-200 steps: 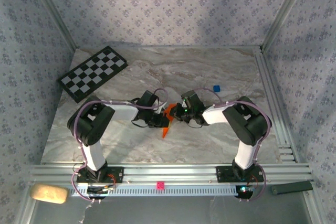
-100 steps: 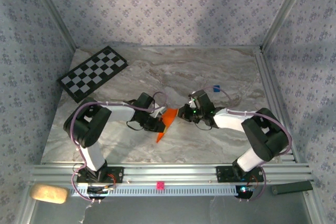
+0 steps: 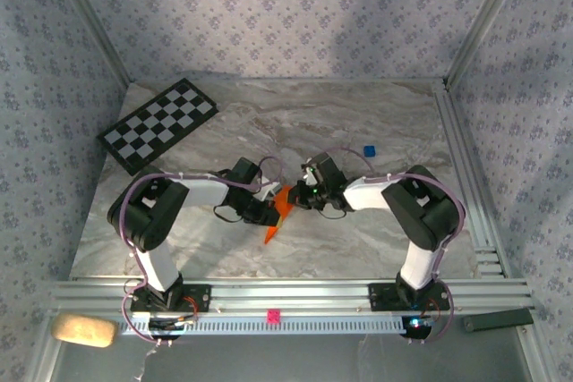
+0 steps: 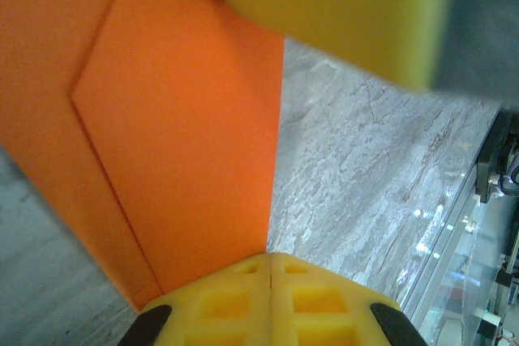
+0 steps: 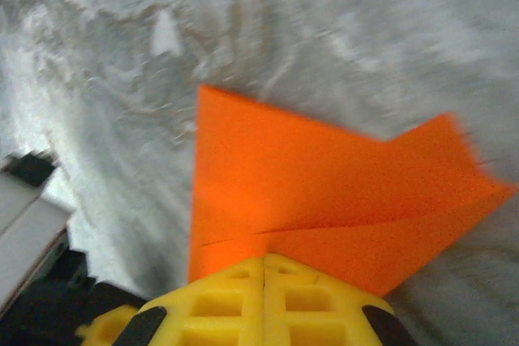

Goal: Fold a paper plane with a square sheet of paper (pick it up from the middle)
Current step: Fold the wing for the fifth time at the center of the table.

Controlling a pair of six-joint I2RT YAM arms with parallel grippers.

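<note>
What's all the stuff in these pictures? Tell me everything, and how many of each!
bright orange folded sheet of paper: one, orange, middle of the table, between the two pincers
black-and-white checkerboard: one, black and white, far left corner of the table
small blue cube: one, blue, on the table beyond the right arm
small pink cube: one, pink, on the metal rail at the near edge
tan pad: one, tan, near left corner, off the table
dark flat bar: one, dark, near right corner
marbled table: one, grey-white
left pincer: one, yellow fingers, shut on the paper
right pincer: one, yellow fingers, shut on the paper
</note>
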